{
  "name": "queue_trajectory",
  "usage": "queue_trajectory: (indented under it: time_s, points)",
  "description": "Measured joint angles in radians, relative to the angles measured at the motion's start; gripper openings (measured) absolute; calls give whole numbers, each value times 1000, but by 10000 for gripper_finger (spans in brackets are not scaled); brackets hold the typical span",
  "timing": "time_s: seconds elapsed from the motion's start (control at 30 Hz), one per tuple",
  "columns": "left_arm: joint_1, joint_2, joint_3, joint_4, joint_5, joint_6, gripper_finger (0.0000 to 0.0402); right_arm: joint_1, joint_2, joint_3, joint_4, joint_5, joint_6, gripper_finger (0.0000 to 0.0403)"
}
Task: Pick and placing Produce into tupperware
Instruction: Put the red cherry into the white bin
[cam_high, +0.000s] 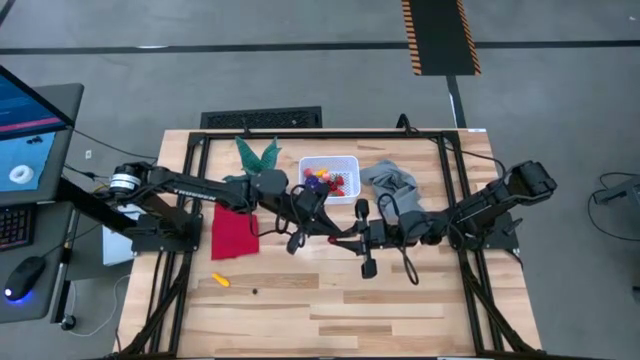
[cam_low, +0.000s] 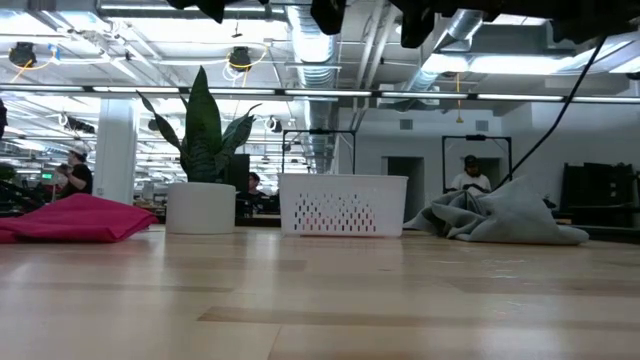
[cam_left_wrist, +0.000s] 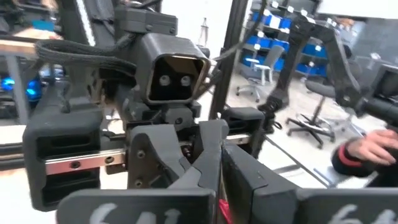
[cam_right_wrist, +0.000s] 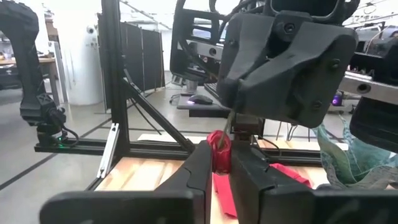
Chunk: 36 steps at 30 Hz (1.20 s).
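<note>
Right wrist view: a small dark red toy fruit (cam_right_wrist: 219, 149) with a thin stem sits pinched between the right gripper's (cam_right_wrist: 219, 163) two dark fingers, which are nearly together around it.
Fruit position: up in the air between the two grippers, which face each other tip to tip over the middle of the table.
Left gripper (cam_high: 318, 226): fully closed, its fingertips meeting the right gripper's; a sliver of red shows at its tips in its own wrist view, too little to tell whether it grips the fruit.
Tupperware: the small white rectangular plastic bin (cam_high: 350, 163) with perforated walls stands on the far half of the light wooden table (cam_high: 330, 310), holding red, pink, yellow and purple toy produce (cam_high: 325, 181).
Beside the bin: a crumpled grey cloth (cam_high: 392, 182) on one side, a green potted plant (cam_high: 257, 154) and a folded red cloth (cam_high: 234, 232) on the other.
Just nearer than the red cloth: a small yellow piece (cam_high: 220, 279) lies on the table.
</note>
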Motion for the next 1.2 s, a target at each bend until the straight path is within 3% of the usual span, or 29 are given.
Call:
queue_trajectory:
  time_s: [0.2,0.4,0.57,0.73,0.9,1.2]
  points:
    - [4,-39,0,45,-46,-21,18,0,0,0,-18,-1,7,66]
    - [3,-105,1,22,-17,-48,76,0,0,0,-20,0,8,66]
    - [3,-222,1,-102,13,-51,135,-6,0,0,-24,0,10,66]
    - [-44,-369,1,-358,-12,27,178,-48,0,0,-87,3,39,66]
    - [-143,-497,1,-631,-216,109,193,-126,0,0,-157,4,61,66]
    - [-343,-584,1,-861,-510,95,193,-307,-65,-1,-321,-5,164,66]
